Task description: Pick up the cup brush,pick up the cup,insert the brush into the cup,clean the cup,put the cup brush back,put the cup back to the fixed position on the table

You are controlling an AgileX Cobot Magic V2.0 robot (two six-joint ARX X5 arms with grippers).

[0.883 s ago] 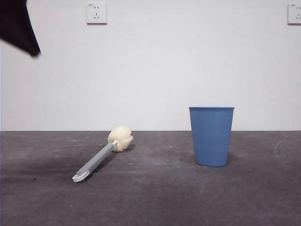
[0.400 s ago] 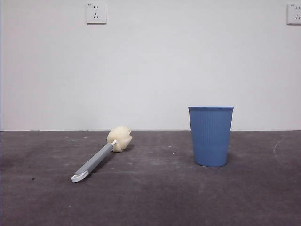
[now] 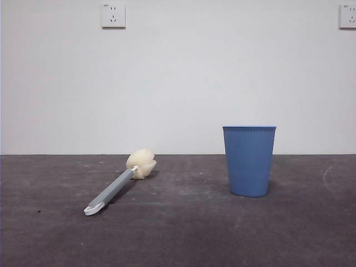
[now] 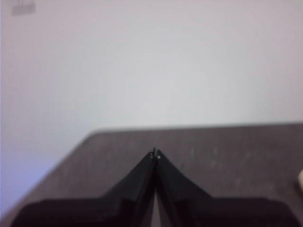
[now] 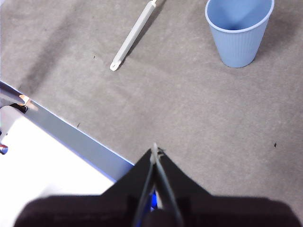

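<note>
Cup brush [image 3: 118, 186] and cup [image 3: 249, 161] both at rest on table [image 3: 183, 233]; neither held. In order of size:

Table: dark grey, scuffed, bearing both items, well apart from one another.

Cup: upright, mouth open to above, at about 3 o'clock from the brush in the front view. Seen empty from the right wrist camera [image 5: 239, 30].

Cup brush: flat on the surface, sponge head toward 1 o'clock, white looped tip toward 7 o'clock. Handle also visible from the right wrist [image 5: 132, 35].

Left gripper [image 4: 155, 153]: jaws pressed together, nothing between them, raised and facing the far wall.

Right gripper [image 5: 154, 149]: jaws likewise closed and empty, high above the near table edge.

Change noted: dark arm tip at the upper corner of the front view a second ago, now gone from that view. Items unmoved. Judged as both arms withdrawn, with no step visibly outstanding.
</note>
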